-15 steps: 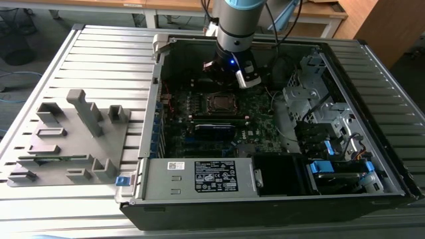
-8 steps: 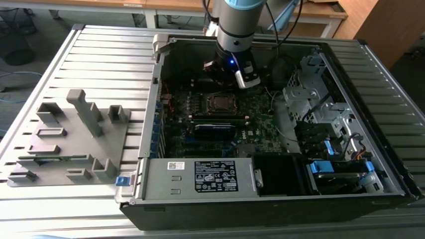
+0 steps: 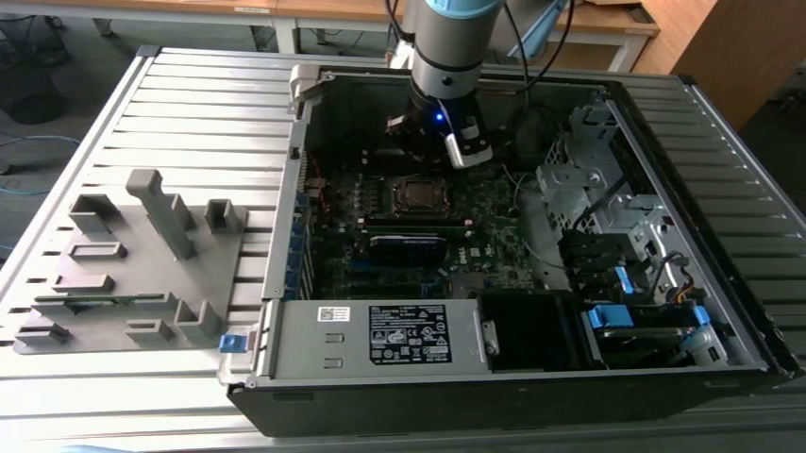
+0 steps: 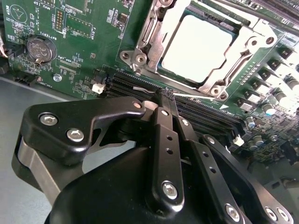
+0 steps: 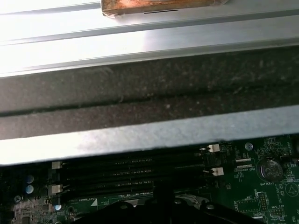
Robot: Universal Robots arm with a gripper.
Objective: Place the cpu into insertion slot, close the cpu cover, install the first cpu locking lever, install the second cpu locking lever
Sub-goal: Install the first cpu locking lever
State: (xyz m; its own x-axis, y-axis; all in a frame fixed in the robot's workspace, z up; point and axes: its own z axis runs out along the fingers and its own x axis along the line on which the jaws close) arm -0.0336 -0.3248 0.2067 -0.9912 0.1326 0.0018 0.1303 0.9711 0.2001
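In the second wrist view the cpu (image 4: 201, 44) lies flat in the insertion slot (image 3: 416, 193), its pale metal top showing through the window of the cpu cover (image 4: 250, 44), which is folded down over it. My gripper (image 4: 166, 93) is shut, its fingertips together at the socket's edge by the memory slots. They meet a thin silvery locking lever (image 4: 140, 87) there; whether they pinch it I cannot tell. In the exterior view the arm's wrist (image 3: 441, 104) hangs inside the open computer case, just behind the socket.
Long black memory slots (image 4: 126, 81) run right beside the fingertips, and a coin battery (image 4: 39, 49) sits further off. The case wall (image 3: 296, 189), drive cage (image 3: 592, 179) and power supply (image 3: 377, 335) ring the motherboard. A grey parts fixture (image 3: 139, 264) stands at the exterior view's left.
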